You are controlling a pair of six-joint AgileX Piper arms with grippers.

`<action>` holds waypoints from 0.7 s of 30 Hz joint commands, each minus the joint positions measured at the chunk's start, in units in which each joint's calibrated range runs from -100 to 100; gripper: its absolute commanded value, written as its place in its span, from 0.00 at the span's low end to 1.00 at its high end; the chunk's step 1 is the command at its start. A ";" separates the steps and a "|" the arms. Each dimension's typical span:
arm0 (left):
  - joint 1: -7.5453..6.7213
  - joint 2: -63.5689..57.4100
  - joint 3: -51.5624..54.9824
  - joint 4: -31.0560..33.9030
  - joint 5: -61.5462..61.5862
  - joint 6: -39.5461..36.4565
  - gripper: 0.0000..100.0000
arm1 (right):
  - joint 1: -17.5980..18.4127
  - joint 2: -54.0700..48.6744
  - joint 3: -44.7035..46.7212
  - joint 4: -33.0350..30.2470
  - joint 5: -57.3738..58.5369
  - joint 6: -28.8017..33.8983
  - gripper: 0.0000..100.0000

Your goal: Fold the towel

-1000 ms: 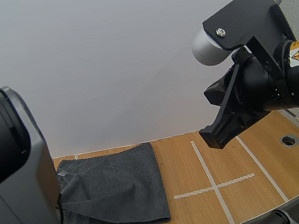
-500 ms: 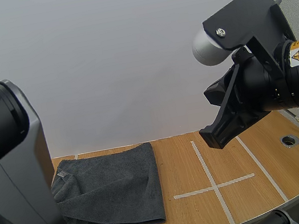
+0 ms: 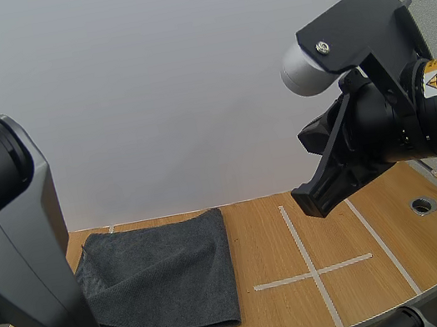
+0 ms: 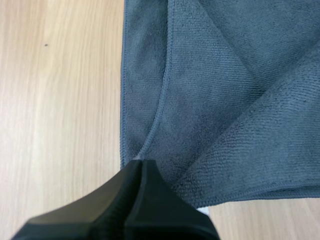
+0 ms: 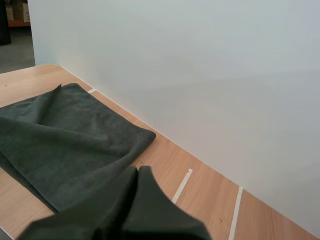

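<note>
The left hand (image 4: 141,164) is low over the near left corner of the towel (image 3: 166,274). Its two black fingers are pressed together into one dark wedge, with the tip right where the towel's hem and a diagonal fold run together. I cannot tell whether any cloth is nipped between them. The dark grey towel lies on the left part of the wooden table (image 3: 289,320), doubled over with its upper layer loose and creased. Just to the right of it, a cross of pale tape (image 3: 313,272) is stuck to the wood. The right hand (image 3: 317,195) hangs in the air above that cross, fingers closed on nothing. Farther back, a white panel (image 3: 189,92) stands along the table's far edge.
</note>
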 commanded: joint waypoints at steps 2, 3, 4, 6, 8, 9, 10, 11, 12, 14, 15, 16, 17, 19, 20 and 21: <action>0.71 0.03 0.20 -0.81 0.96 0.79 0.00 | -0.21 -0.49 0.03 -0.32 0.00 0.20 0.00; 0.86 0.07 0.20 -0.81 0.78 1.09 0.00 | -0.21 -0.49 0.03 -0.32 0.00 0.20 0.00; 1.08 0.07 0.20 -0.81 0.07 1.21 0.00 | -0.21 -0.49 0.03 -0.32 0.00 0.20 0.00; 1.49 0.31 0.20 -0.81 -0.99 1.70 0.00 | -0.21 -0.49 0.03 -0.32 0.00 0.20 0.00; 1.69 1.42 0.20 -1.10 -2.90 2.43 0.00 | -0.21 -0.49 0.03 -0.32 0.00 0.20 0.00; 1.69 2.18 0.20 -1.10 -3.25 2.43 0.00 | -0.21 -0.49 0.03 -0.32 0.00 0.20 0.00; 1.69 2.78 0.20 -1.27 -3.25 2.63 0.00 | -0.21 -0.49 0.03 -0.32 0.00 0.20 0.00; 1.69 3.42 0.20 -1.71 -3.25 2.76 0.00 | -0.21 -0.49 0.03 -0.32 0.00 0.20 0.00; 1.69 3.89 0.20 -2.04 -3.25 2.86 0.00 | -0.21 -0.49 0.03 -0.32 0.00 0.20 0.00; 1.69 4.14 0.20 -3.27 -3.25 3.71 0.00 | -0.21 -0.49 0.03 -0.32 0.00 0.20 0.00; 1.69 4.14 0.20 -3.39 -3.25 3.77 0.00 | -0.21 -0.49 0.03 -0.32 0.00 0.20 0.00; 1.69 4.14 0.20 -3.68 -3.25 3.77 0.00 | -0.21 -0.49 0.03 -0.32 0.00 0.20 0.00; 1.69 4.14 0.20 -4.02 -3.25 3.84 0.00 | -0.21 -0.49 0.03 -0.32 0.00 0.20 0.00; 1.69 4.14 0.20 -4.66 -3.08 3.90 0.00 | -0.21 -0.49 0.03 -0.32 0.00 0.20 0.00; 1.69 4.14 0.20 -4.96 -3.08 3.97 0.00 | -0.21 -0.49 0.03 -0.32 0.00 0.20 0.00; 1.69 4.14 0.20 -5.39 -2.65 4.04 0.00 | -0.21 -0.49 0.03 -0.32 0.00 0.20 0.00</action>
